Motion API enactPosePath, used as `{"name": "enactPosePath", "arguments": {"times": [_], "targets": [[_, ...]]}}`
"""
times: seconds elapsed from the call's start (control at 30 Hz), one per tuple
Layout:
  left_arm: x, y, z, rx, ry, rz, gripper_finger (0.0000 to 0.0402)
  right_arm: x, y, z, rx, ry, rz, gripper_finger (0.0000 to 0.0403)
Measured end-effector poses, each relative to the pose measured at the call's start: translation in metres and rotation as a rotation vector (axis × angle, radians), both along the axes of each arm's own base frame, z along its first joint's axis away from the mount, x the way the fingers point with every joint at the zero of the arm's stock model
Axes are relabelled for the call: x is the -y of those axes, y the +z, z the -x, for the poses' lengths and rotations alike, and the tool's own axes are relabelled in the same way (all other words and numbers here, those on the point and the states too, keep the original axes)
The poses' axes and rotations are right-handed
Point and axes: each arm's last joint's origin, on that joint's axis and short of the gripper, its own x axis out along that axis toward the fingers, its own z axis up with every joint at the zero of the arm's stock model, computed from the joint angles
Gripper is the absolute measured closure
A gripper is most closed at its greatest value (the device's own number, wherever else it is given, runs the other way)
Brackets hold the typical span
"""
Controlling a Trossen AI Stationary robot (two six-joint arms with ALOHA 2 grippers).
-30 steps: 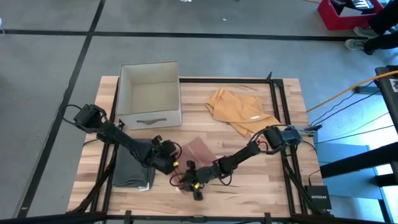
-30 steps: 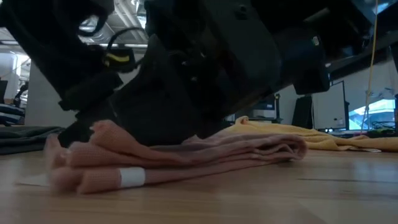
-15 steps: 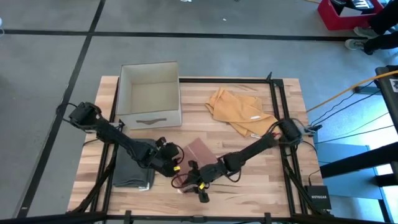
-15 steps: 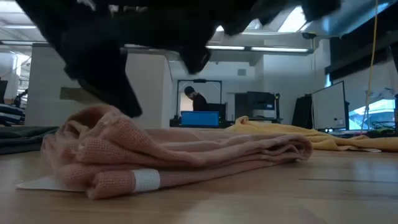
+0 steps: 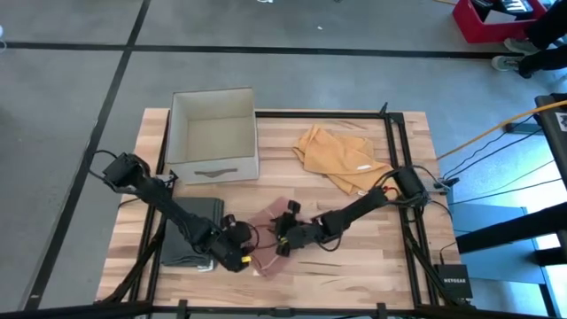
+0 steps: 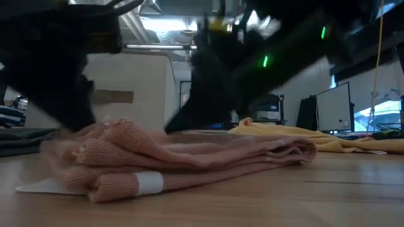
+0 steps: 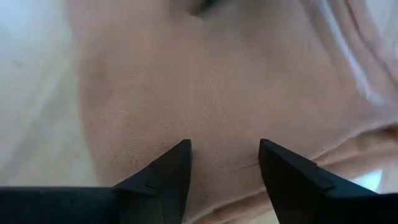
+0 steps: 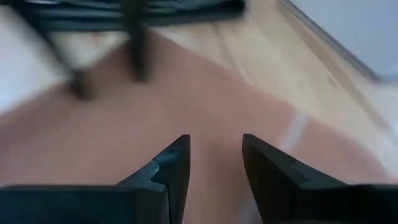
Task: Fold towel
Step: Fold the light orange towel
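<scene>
Although already doubled into several layers, counts as only partly folded. Shows the pink towel (image 6: 189, 157) lying on the wooden surface (image 5: 354, 266), directly beneath both end effectors, with its layered edges stacked unevenly and a white label (image 6: 148, 183) poking out at the near fold. Puts the left end effector (image 5: 237, 257) low over one side of the cloth, fingers (image 7: 168, 180) apart with only fabric showing through the gap, clamped on nothing. Puts the right end effector (image 5: 283, 239) over the opposite side, facing the left one across the towel, fingers (image 8: 171, 168) likewise apart and gripping nothing. Cannot tell whether any fingertip touches the fabric.

Judged done: at least one fold, perhaps more, going by the stacked layers in the low view. Judged left: squaring the bunched end nearer the left end effector, possibly one further fold, then probably setting the bundle aside. Suggests a destination just beyond the left end effector, where a grey folded towel (image 5: 190, 235) lies. Leaves a crumpled yellow towel (image 5: 341, 159) well beyond the right end effector, not yet folded, and an open fabric box (image 5: 213, 133) well beyond the left end effector.
</scene>
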Motion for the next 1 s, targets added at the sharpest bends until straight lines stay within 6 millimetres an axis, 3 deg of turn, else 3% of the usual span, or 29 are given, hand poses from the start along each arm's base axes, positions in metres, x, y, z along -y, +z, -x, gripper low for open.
{"name": "enactPosePath", "arguments": {"times": [0.1, 0.37, 0.53, 0.67, 0.73, 0.9, 1.0], "targets": [[0.007, -0.008, 0.003, -0.026, -0.009, 0.012, 0.0224, 0.012, -0.024, 0.003, -0.006, -0.098, -0.032, 0.0253], [0.016, -0.012, 0.007, -0.028, 0.006, 0.02, 0.0224, 0.021, -0.038, 0.003, -0.029, -0.11, -0.044, 0.0253], [0.017, 0.019, 0.003, 0.015, -0.051, 0.096, 0.0224, 0.016, -0.006, 0.005, -0.007, -0.022, -0.048, 0.0253], [0.012, 0.05, 0.002, 0.104, -0.1, 0.093, 0.0224, 0.01, 0.058, 0.015, 0.069, 0.083, -0.084, 0.0253], [0.007, 0.064, 0.002, 0.151, -0.115, 0.07, 0.0224, 0.008, 0.08, 0.027, 0.024, 0.172, -0.099, 0.0253], [-0.009, 0.081, -0.001, 0.225, -0.082, 0.021, 0.0224, -0.008, 0.108, 0.063, -0.1, 0.266, -0.147, 0.0253], [-0.021, 0.081, -0.008, 0.23, -0.04, -0.02, 0.0224, -0.024, 0.099, 0.078, -0.159, 0.285, -0.137, 0.0253]]}}
